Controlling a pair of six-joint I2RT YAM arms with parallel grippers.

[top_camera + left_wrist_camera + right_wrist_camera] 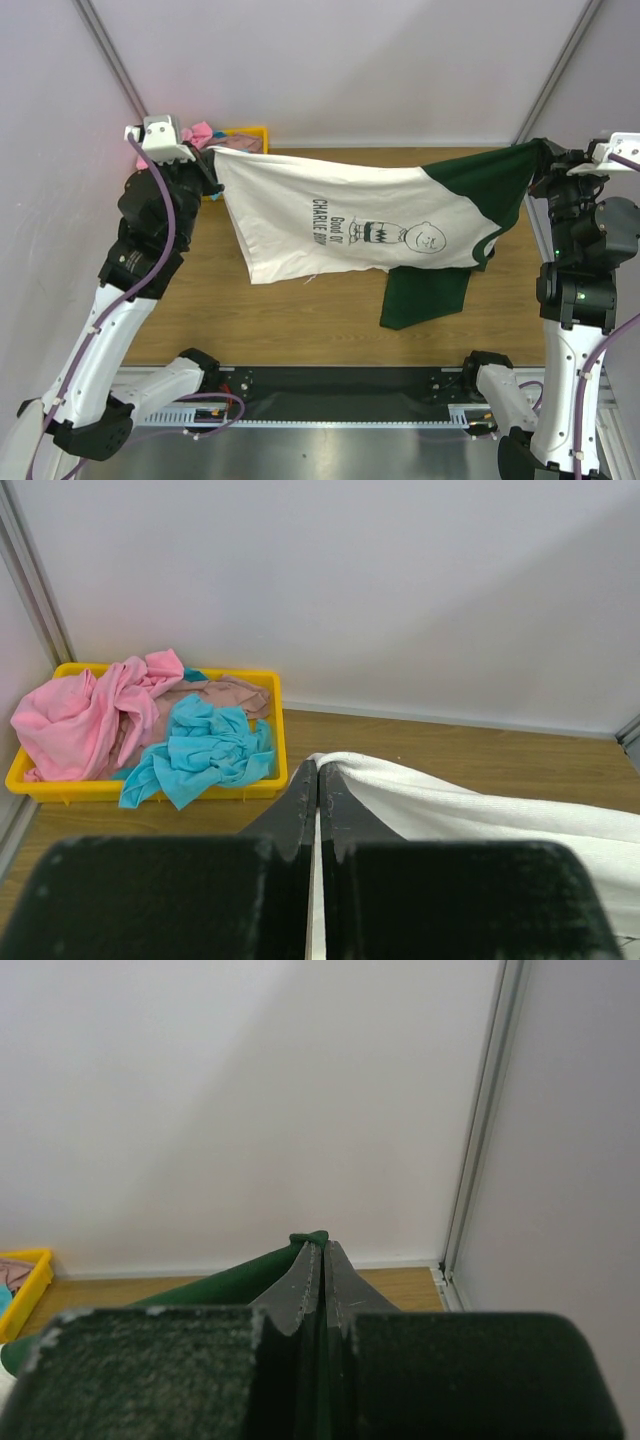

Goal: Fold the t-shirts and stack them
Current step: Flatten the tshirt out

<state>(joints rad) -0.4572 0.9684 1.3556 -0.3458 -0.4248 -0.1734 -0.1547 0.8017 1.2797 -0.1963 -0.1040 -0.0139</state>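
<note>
From above we see the whole Charlie Brown t-shirt [330, 215] stretched between both claws; the left wrist view shows the yellow tray [279, 715] ahead and left of the left gripper [318, 772], holding a pink t-shirt [70, 720] and a turquoise t-shirt [205, 750]; the left gripper is pinched tight on the shirt's white edge; the right gripper [318, 1250] is clamped on its green cloth.

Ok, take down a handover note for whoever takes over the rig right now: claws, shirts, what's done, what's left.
Left claw: shut on the white edge of the Charlie Brown shirt.
Right claw: shut on its dark green end.
That shirt is stretched between them over the table, with one green sleeve hanging down.
Pink shirt and turquoise shirt lie crumpled in the yellow tray, far left.
Done: nothing folded or stacked.
Left: spread and fold this shirt, then the tray's.
</note>
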